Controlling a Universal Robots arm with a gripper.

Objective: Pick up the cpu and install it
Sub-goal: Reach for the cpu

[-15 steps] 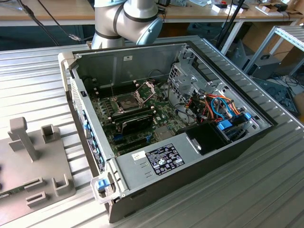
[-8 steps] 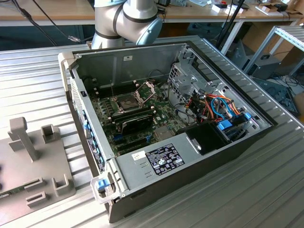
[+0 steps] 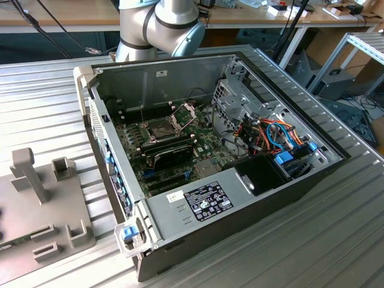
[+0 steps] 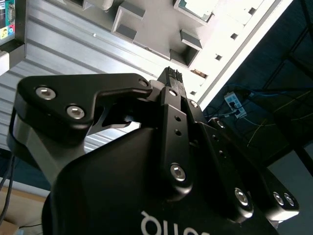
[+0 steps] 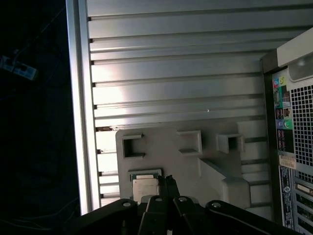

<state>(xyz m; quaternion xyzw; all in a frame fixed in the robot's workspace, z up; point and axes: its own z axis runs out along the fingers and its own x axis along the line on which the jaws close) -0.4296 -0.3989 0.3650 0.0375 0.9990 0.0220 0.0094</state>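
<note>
With the fingers [image 5: 172,190] of the gripper [image 5: 169,180] closed together, empty, by the fixture plate [image 5: 205,147] on which the cpu [image 5: 145,186] is seated, the cpu may be struck if approached unopened.

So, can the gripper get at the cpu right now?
Probably yes: the cpu lies uncovered on the grey holder, the gripper hangs just beside it, nothing between them, though its jaws look shut.

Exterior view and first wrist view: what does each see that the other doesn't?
The exterior view looks into the open computer case, onto the motherboard with its socket frame flipped up. The first wrist view catches the cpu lying on the grey holder, with the shut gripper right beside it. Both show the holder, the case and the ribbed metal table.
</note>
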